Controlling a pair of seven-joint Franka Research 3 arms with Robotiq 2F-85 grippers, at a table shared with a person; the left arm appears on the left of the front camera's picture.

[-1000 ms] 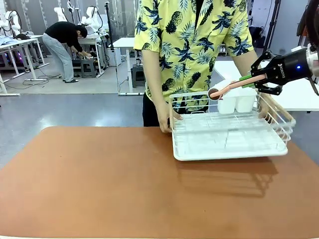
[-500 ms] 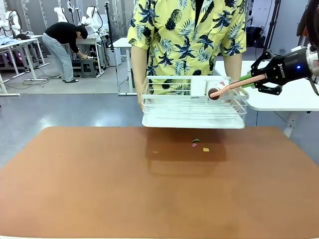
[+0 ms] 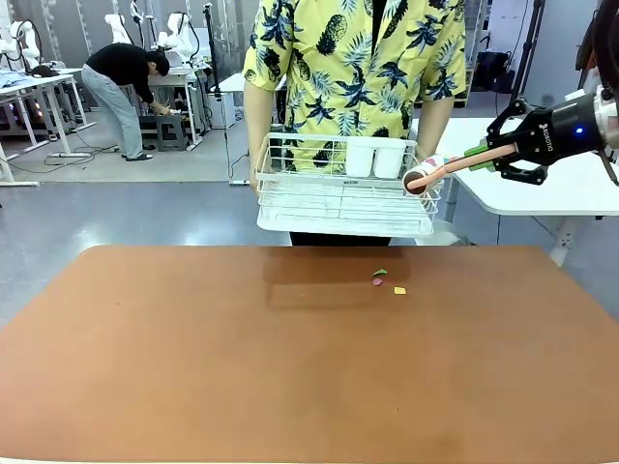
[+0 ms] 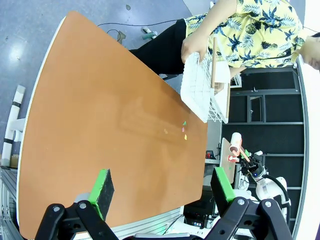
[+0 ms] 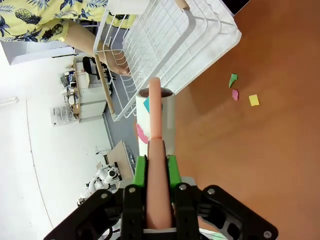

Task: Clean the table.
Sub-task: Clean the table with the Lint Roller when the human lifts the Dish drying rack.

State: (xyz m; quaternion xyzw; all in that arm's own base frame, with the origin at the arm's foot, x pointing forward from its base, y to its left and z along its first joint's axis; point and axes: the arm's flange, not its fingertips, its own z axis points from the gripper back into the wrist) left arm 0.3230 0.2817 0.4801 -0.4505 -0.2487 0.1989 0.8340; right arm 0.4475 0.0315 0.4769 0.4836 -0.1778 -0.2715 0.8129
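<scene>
Now three paper scraps (image 3: 387,281) lie on the table (image 3: 193,367), right pincer (image 3: 488,155) clamps one lint roller (image 3: 423,175), left pincer (image 4: 161,182) gapes.

Right gripper (image 5: 156,170) is clamped on the lint roller (image 5: 156,145), green pads (image 5: 140,170) squeezing both sides of its pink handle. The roller points straight away from the wrist. Its white head has a pink scrap and a blue scrap stuck to it. Just past the roller's tip is a white wire rack (image 5: 200,45), tilted in frame, with a person's hand (image 5: 119,63) gripping its wooden side rail. Picture-right of the roller's head, three paper bits lie on the table (image 5: 260,165): a green bit (image 5: 232,79), a pink bit (image 5: 235,94) and a yellow bit (image 5: 254,100), close together and well clear of the roller. A yellow print shirt (image 5: 35,20) shows beyond the rack.
</scene>
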